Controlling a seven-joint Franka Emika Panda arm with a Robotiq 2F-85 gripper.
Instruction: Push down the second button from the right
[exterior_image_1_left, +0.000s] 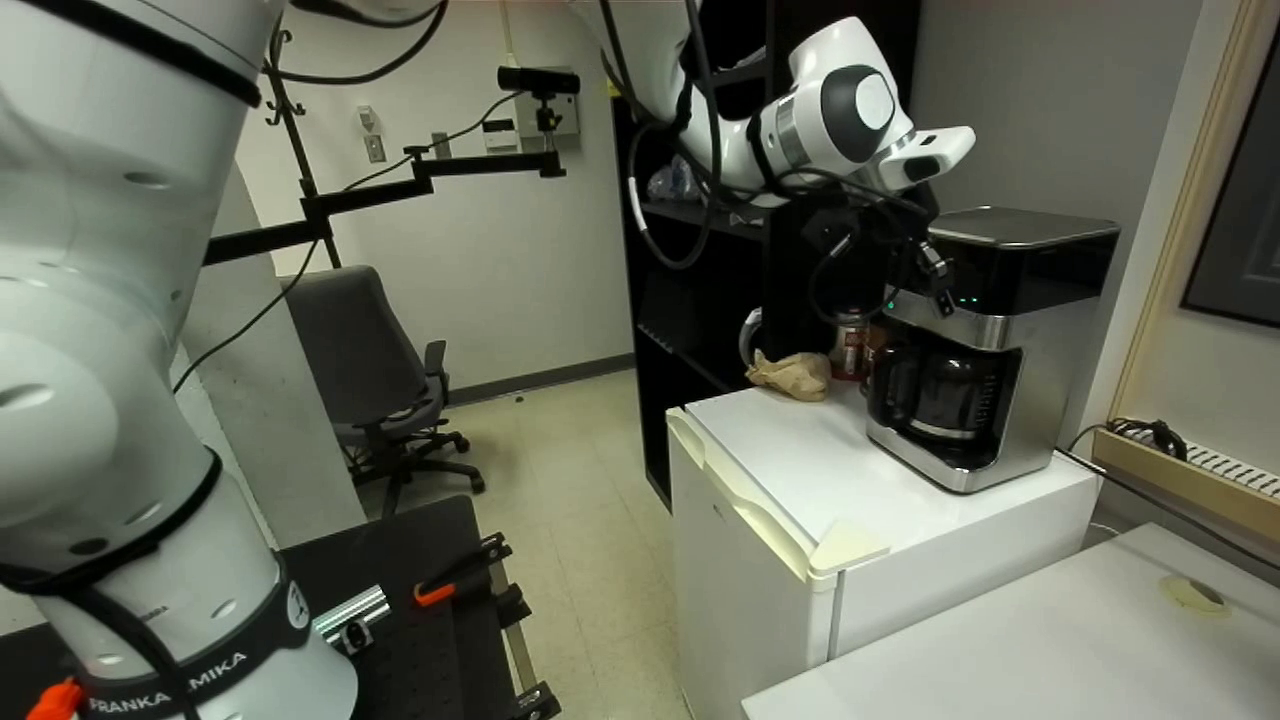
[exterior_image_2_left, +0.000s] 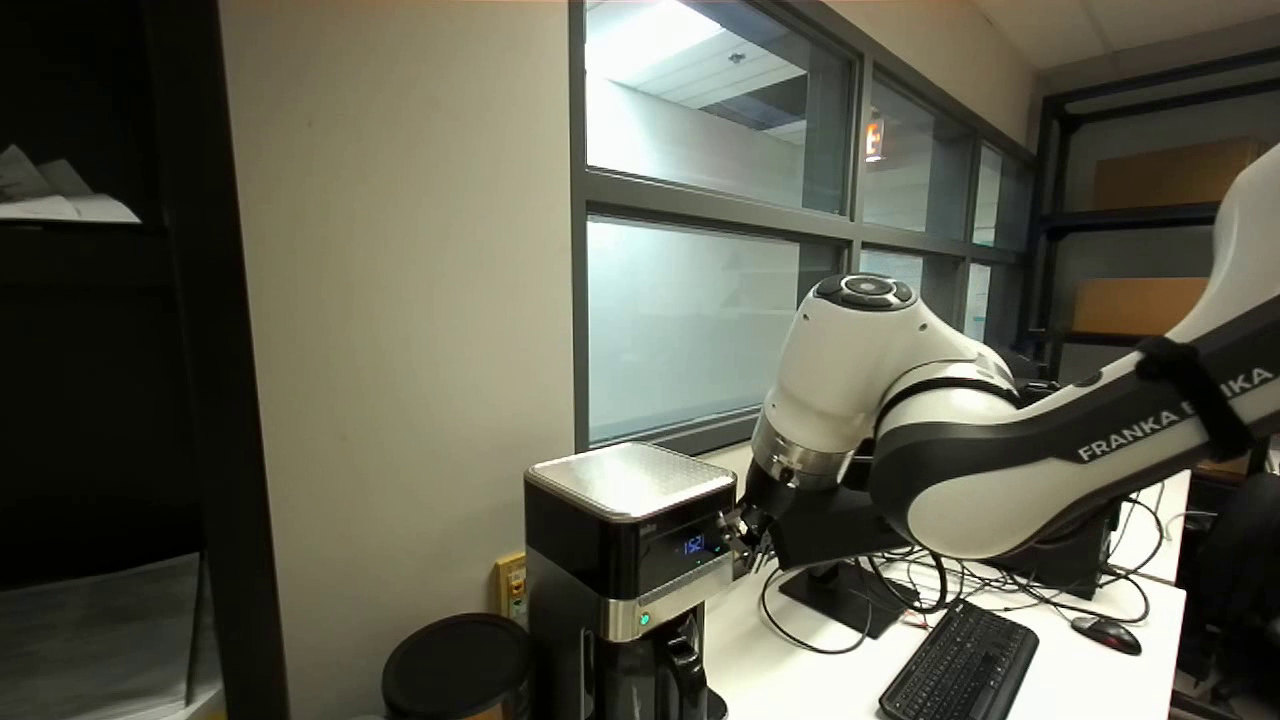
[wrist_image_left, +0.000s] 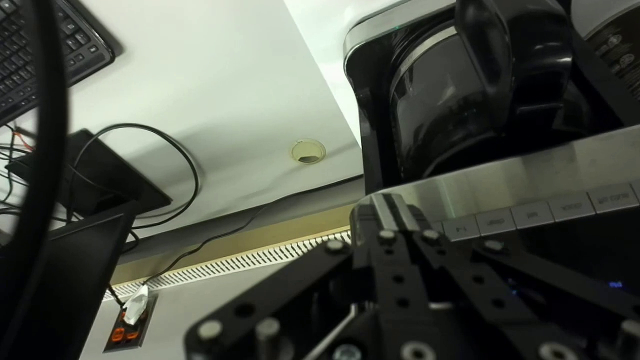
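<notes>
The coffee maker (exterior_image_1_left: 1065, 400) is silver and black; it also shows in an exterior view (exterior_image_2_left: 570, 560) with a lit blue display. In the wrist view its front appears upside down, with a row of grey buttons. The button marked 1-4 (wrist_image_left: 461, 228) is beside my fingertips, and another button (wrist_image_left: 496, 221) follows it. A sliver of a further button shows at the fingers' edge, mostly covered. My gripper (wrist_image_left: 394, 209) is shut and empty, its fingertips over the end of the silver panel. It also shows in both exterior views (exterior_image_1_left: 943, 298) (exterior_image_2_left: 742, 548). I cannot tell whether it touches the panel.
The coffee maker stands on a white fridge (exterior_image_1_left: 780, 470) beside a white table (exterior_image_1_left: 1020, 640). A brown bag (exterior_image_1_left: 790, 375) and a dark-lidded canister (exterior_image_2_left: 460, 665) are close to it. A keyboard (exterior_image_2_left: 960, 660), monitor and loose cables lie on the table. A wall is behind.
</notes>
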